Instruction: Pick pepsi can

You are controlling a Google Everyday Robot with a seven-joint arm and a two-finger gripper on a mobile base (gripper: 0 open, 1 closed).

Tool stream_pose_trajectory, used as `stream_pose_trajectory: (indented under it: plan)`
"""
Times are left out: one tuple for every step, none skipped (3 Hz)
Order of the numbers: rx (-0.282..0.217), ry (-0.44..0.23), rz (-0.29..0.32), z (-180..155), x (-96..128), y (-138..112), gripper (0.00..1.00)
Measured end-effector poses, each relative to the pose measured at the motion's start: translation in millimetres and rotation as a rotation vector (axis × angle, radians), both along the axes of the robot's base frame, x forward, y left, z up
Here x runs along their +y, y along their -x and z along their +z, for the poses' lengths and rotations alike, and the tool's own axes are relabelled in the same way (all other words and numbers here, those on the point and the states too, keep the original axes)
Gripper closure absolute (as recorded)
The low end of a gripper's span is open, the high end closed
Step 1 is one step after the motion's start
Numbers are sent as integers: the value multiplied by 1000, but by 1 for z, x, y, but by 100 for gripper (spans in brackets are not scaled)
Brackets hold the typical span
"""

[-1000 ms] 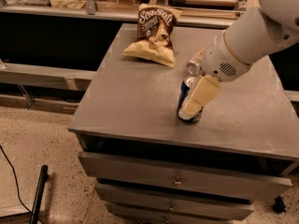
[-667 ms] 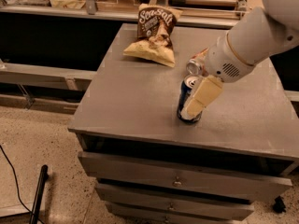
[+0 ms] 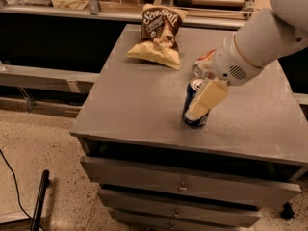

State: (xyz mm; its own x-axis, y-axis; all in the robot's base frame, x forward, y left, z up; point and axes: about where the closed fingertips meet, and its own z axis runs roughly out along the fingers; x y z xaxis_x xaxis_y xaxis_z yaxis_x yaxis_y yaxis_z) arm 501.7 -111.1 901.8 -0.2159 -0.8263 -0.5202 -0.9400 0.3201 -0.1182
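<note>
The pepsi can (image 3: 189,99), dark blue with a silver top, stands upright on the grey cabinet top (image 3: 139,105) near its front middle. My gripper (image 3: 198,110) reaches down from the upper right on the white arm (image 3: 260,42) and is at the can. Its cream-coloured part covers the can's right side. An orange-red can (image 3: 206,57) lies on its side just behind, mostly hidden by the wrist.
A Sea Salt chip bag (image 3: 159,35) lies at the back of the cabinet top. Drawers (image 3: 183,186) are below the front edge. A long counter (image 3: 57,13) runs behind at the left. A black cable and pole (image 3: 38,201) are on the floor at the left.
</note>
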Motion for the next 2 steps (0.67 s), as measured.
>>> stream_pose_trajectory:
  plan:
    - [0, 1, 3, 0, 1, 1, 39]
    - [-1, 3, 10, 1, 3, 1, 62]
